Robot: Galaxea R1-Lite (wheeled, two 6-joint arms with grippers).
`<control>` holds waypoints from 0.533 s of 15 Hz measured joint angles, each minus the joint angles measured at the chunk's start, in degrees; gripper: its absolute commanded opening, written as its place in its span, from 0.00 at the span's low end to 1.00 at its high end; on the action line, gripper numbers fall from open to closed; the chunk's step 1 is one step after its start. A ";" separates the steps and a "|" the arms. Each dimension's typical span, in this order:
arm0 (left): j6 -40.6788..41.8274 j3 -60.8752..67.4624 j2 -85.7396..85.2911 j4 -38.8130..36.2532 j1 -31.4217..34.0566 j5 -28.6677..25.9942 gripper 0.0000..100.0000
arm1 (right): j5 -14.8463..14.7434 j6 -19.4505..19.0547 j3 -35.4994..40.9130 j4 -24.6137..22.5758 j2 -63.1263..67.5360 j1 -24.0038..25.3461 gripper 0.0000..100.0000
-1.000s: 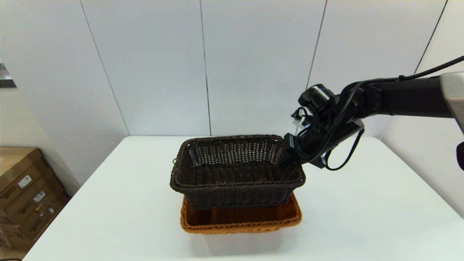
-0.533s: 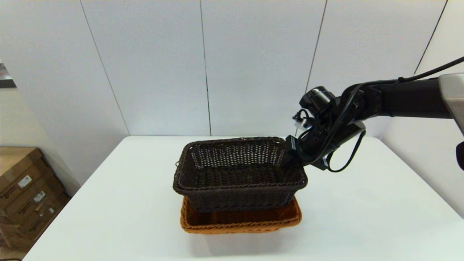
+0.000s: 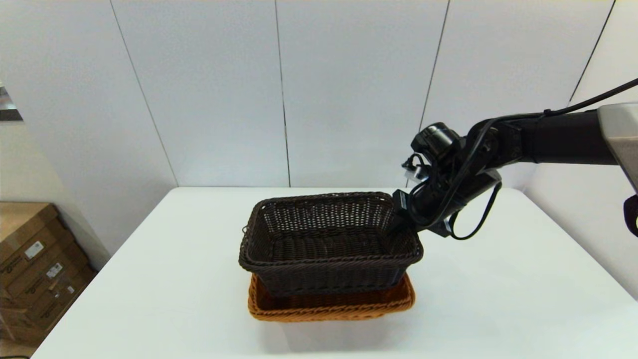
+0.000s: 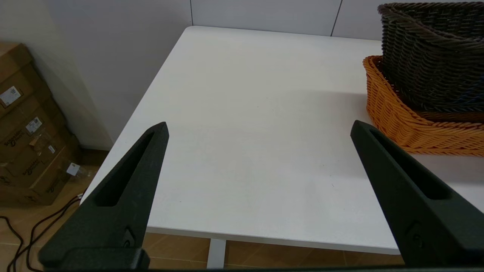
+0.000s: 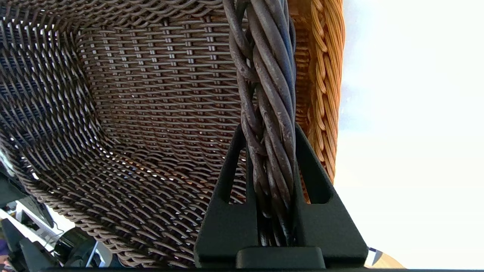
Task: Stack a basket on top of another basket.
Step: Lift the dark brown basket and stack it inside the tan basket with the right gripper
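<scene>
Right claw [image 3: 398, 219] reaches in from the right, clamped on dark basket [image 3: 329, 244] rim above orange basket [image 3: 331, 305]

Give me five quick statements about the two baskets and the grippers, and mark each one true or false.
1. The right gripper is shut on the rolled rim of the dark brown basket. True.
2. The dark brown basket sits beside the orange-tan basket, apart from it. False: its base is down inside the orange-tan basket.
3. The left gripper holds the orange-tan basket. False: its jaws are open and empty over the bare white table, off to the side of the baskets.
4. The dark brown basket is empty. True.
5. The right gripper grips the dark basket's left short side. False: it grips the rim at the robot's right end.
</scene>
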 measured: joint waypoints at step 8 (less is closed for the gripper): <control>0.00 0.00 0.00 0.00 -0.02 0.00 1.00 | -0.09 -0.02 0.68 -0.23 0.55 0.13 0.00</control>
